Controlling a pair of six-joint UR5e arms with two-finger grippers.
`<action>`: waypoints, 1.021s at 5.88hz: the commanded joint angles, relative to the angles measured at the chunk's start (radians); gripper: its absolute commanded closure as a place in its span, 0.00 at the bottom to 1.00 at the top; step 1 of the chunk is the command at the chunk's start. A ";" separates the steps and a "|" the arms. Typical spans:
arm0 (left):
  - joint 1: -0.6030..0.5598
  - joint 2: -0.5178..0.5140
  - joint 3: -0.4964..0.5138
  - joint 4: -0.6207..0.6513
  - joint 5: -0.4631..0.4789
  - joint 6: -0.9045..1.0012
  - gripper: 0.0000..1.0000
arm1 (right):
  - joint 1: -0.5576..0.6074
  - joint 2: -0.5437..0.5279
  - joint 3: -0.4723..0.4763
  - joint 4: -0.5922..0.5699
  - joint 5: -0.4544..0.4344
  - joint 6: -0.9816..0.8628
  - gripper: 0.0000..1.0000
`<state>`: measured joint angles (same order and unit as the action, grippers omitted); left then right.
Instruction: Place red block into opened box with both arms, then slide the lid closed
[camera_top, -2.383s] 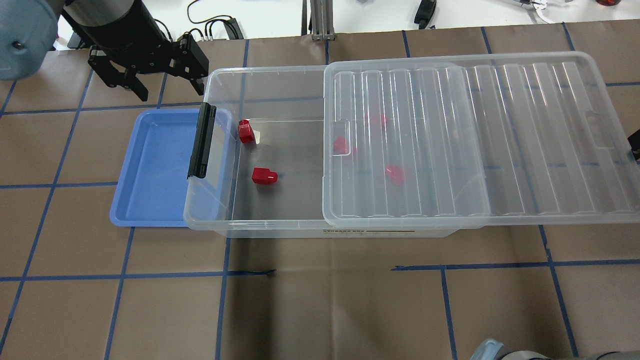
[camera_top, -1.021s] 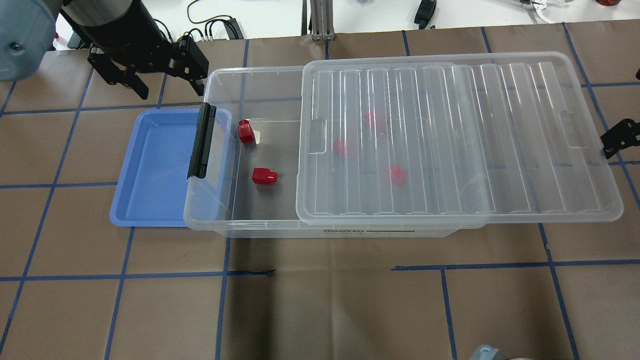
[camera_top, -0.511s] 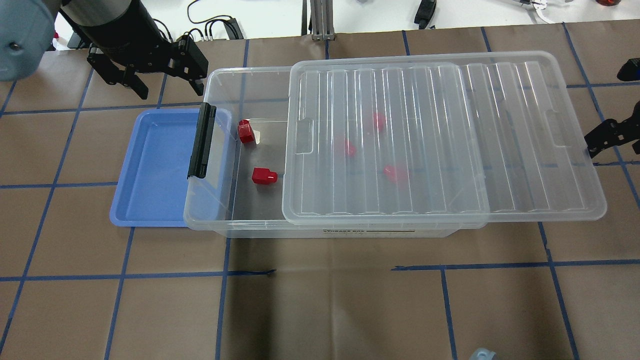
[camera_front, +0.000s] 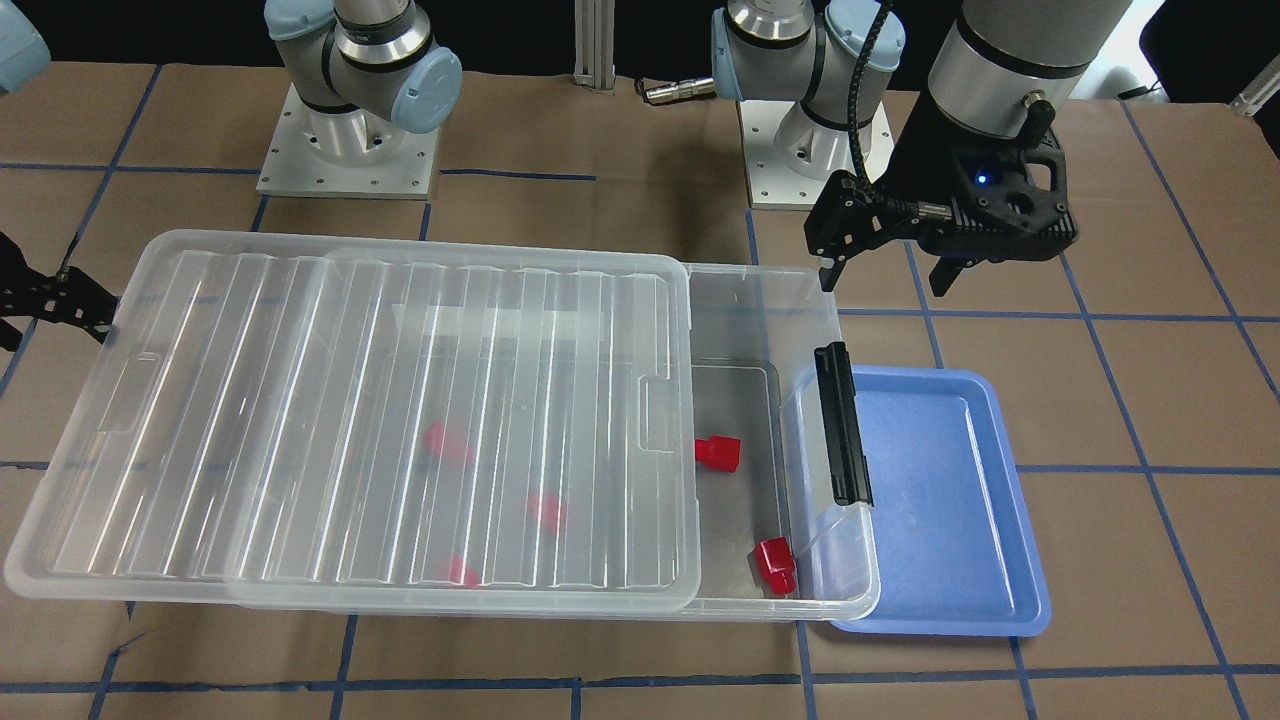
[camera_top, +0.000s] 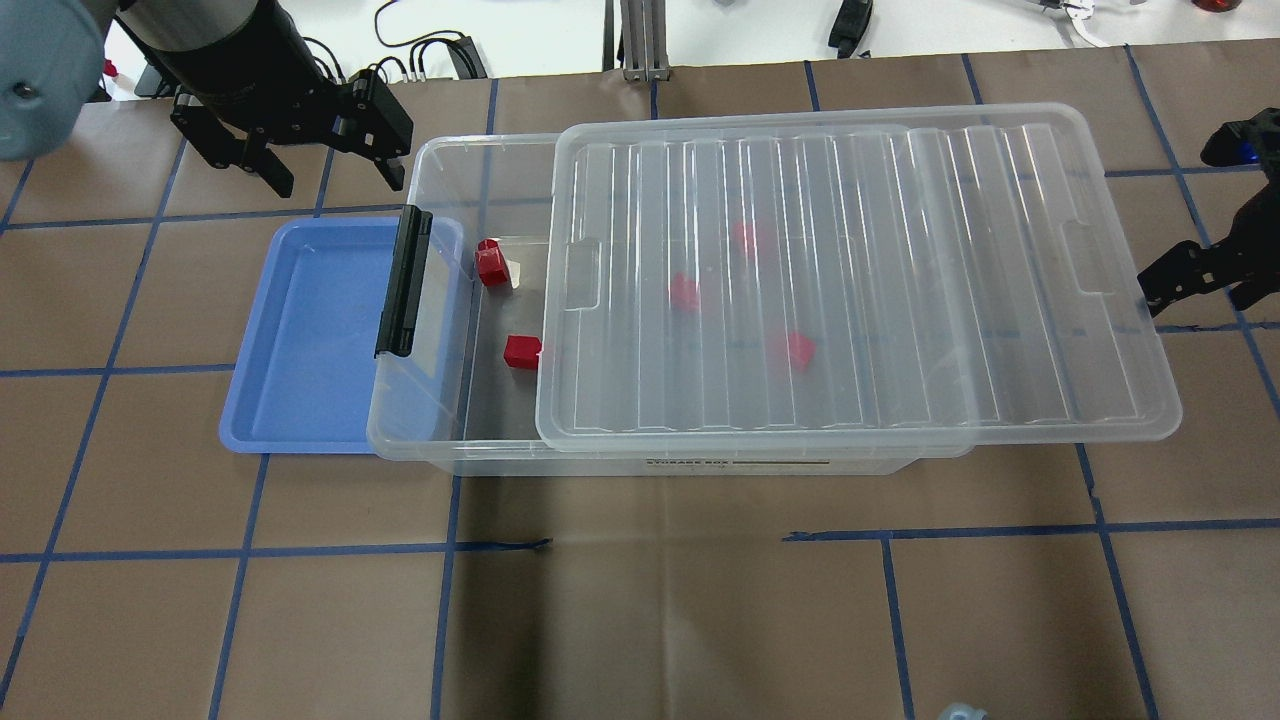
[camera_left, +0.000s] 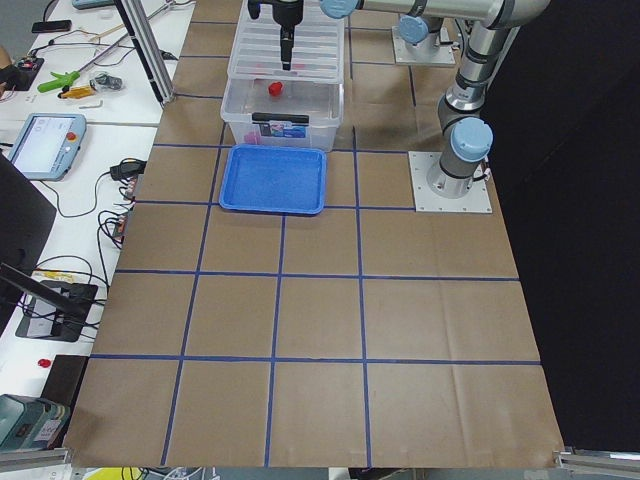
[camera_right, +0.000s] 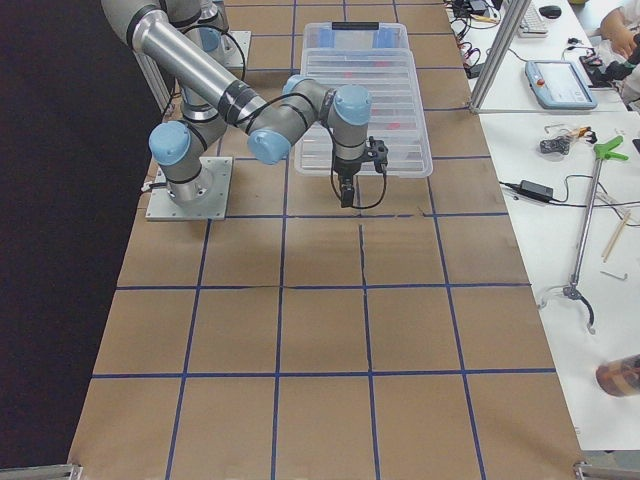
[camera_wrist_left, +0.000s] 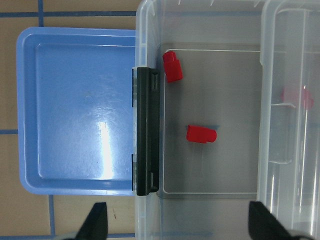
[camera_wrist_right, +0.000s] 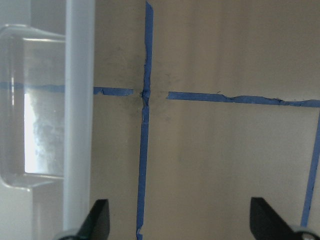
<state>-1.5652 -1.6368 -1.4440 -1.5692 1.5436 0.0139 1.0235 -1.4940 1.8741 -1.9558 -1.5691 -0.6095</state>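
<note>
The clear box (camera_top: 560, 462) holds several red blocks. Two lie in its uncovered left end, one (camera_top: 491, 262) near the black latch (camera_top: 405, 280) and one (camera_top: 521, 351) at the lid's edge. Others (camera_top: 684, 291) show dimly through the ribbed lid (camera_top: 860, 270), which covers most of the box and overhangs its right end. My right gripper (camera_top: 1200, 278) is open, and one of its fingers (camera_wrist_right: 100, 220) rests against the lid's right rim. My left gripper (camera_top: 335, 175) hangs open and empty above the box's back left corner, looking down on the latch (camera_wrist_left: 147, 130).
A blue tray (camera_top: 300, 340) lies against the box's latch end, partly under its rim. The table is brown paper with a blue tape grid. The arm bases (camera_front: 345, 150) stand in front of the box. Cables and posts sit beyond the far table edge.
The lid has slid left over the box with the right gripper following behind its right rim. The open gap has narrowed and the lid now reaches one red block. The left gripper barely moved.
</note>
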 joint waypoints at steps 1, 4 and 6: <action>0.002 0.000 0.000 0.000 0.000 0.005 0.02 | 0.021 0.000 0.000 0.000 0.006 0.010 0.00; 0.004 0.002 0.002 0.000 -0.002 0.005 0.02 | 0.065 0.000 0.002 0.000 0.011 0.025 0.00; 0.005 0.002 0.001 0.000 0.000 0.005 0.02 | 0.098 0.000 0.002 0.002 0.011 0.092 0.00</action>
<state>-1.5605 -1.6353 -1.4430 -1.5693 1.5421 0.0184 1.1093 -1.4941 1.8754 -1.9553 -1.5585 -0.5429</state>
